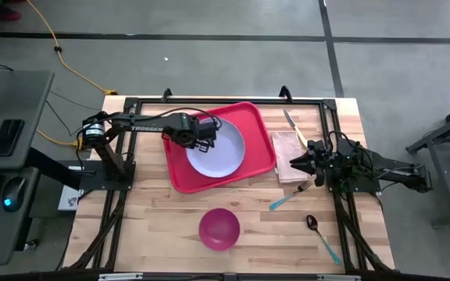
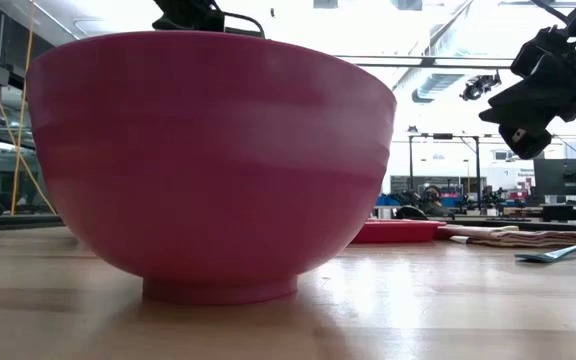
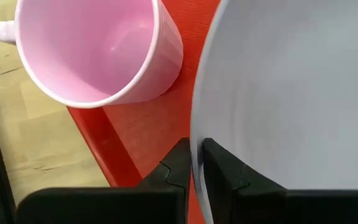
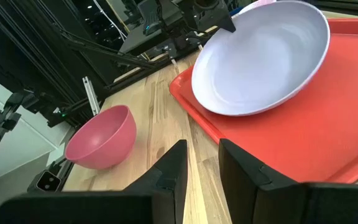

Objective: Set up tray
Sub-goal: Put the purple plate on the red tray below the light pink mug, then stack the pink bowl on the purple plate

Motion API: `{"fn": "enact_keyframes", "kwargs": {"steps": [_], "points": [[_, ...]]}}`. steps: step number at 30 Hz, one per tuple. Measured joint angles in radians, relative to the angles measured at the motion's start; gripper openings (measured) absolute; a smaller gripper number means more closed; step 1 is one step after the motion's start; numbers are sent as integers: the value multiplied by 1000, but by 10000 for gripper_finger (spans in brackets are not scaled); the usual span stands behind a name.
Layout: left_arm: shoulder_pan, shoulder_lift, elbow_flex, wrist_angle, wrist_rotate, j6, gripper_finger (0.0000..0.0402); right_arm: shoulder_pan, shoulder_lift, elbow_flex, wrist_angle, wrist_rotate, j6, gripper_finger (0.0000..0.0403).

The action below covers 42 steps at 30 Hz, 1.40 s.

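We see a round lavender plate [image 1: 217, 150], with a pale pink mug [image 3: 95, 50] standing upright just beside its rim. A deep pink bowl [image 1: 219, 228] sits upright on the wooden table [image 1: 155, 218], well apart from the plate and nearer the table's front edge. A folded beige napkin [image 1: 289, 147] lies flat on the table. A knife [image 1: 291, 122] lies just beyond the napkin's far edge. A fork with a blue handle [image 1: 289, 196] lies near the napkin's front end. A spoon with a blue handle [image 1: 321, 238] lies farther forward, apart from the fork.
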Motion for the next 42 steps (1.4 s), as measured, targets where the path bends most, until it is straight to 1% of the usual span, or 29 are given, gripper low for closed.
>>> {"fn": "enact_keyframes", "kwargs": {"steps": [17, 20, 23, 26, 28, 35, 38, 42], "points": [[0, 0, 0, -23, -2, -3, 108, 0, 0, 0, 0, 0, 0, 71], [0, 0, 2, -20, 0, -3, 111, 0, 0, 0, 0, 0, 0, 71], [0, -4, 17, -20, 30, 12, 107, 0, 0, 0, 0, 1, 0, 71], [-3, -11, 67, -20, 67, 65, 100, 0, 0, 0, 0, 9, 0, 71], [-14, -11, 118, -30, 73, 92, 96, 0, 0, 0, 0, 10, 0, 71], [-65, -11, 343, -69, 105, 209, 86, 0, 0, 0, 0, 10, 3, 71], [-107, -11, 409, -70, 166, 276, 83, 0, 0, 0, -1, 10, 3, 71], [-174, -11, 448, -69, 277, 369, 84, 0, 0, 0, -1, 10, 2, 71]]}}
